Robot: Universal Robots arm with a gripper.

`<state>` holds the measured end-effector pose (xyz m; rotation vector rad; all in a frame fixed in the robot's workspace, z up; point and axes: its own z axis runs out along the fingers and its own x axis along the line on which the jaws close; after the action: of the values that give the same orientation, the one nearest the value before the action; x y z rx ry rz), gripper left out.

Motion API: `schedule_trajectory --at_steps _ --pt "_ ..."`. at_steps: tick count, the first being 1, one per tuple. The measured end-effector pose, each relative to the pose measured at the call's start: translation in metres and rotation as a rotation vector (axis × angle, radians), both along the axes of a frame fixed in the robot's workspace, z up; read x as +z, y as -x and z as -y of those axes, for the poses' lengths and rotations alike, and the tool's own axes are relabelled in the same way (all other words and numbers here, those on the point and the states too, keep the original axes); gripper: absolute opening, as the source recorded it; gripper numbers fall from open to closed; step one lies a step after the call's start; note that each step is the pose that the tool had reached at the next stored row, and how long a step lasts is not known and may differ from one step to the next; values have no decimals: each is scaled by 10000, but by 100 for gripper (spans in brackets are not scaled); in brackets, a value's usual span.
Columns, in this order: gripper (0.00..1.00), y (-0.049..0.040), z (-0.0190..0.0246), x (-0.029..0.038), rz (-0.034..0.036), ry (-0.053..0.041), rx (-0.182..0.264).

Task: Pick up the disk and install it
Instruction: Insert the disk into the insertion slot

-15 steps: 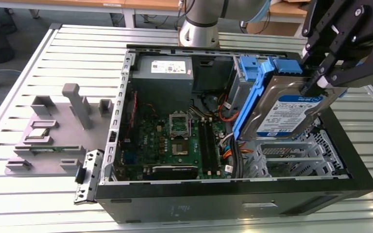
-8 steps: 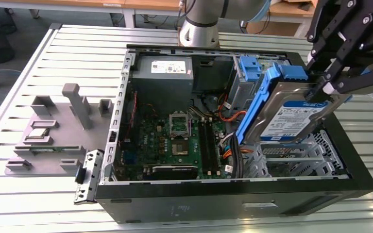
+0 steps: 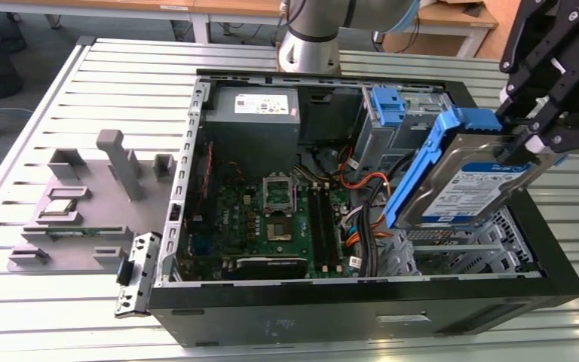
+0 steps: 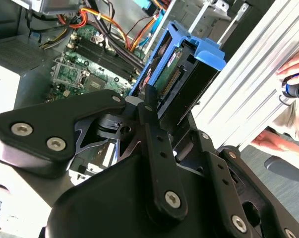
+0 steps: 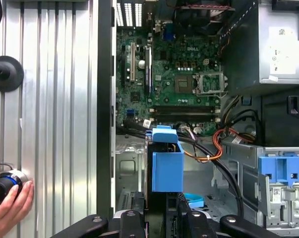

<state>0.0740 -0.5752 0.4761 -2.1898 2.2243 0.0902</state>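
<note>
Gripper point(image 3: 519, 143) clamps tight on the disk point(image 3: 463, 188), holding it tilted in the air over the open computer case point(image 3: 350, 302), its blue handle end up.

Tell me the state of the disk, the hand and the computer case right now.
disk, held up tilted over the computer case, not yet seated.
hand, shut on the disk near its upper end.
computer case, open, side panel off, insides exposed.
</note>
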Motion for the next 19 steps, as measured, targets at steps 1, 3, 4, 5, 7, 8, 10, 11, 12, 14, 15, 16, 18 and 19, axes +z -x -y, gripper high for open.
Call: schedule_trajectory --at_steps 1,3,4,5,7,8,10,11,12,14,15,16,18,19 --pt "35 -23 3 -5 0 -1 0" --pt "35 -67 9 -14 0 0 1" --pt "35 -88 11 -19 0 -1 1" --pt "35 -111 14 -24 0 -2 1" --pt "35 -161 17 -32 0 0 0" --pt "35 -184 19 -37 0 0 0" --pt "35 -217 24 -48 0 -1 0" --pt "35 -232 27 -54 0 -1 1" --pt "35 -248 30 -59 0 0 1" --pt "35 -277 39 -73 0 -1 1" --pt "35 -287 45 -80 0 0 1" --pt "35 -296 51 -87 0 1 0" --pt "35 -309 60 -101 0 -2 -3" --pt "35 -313 62 -104 0 -2 -4"
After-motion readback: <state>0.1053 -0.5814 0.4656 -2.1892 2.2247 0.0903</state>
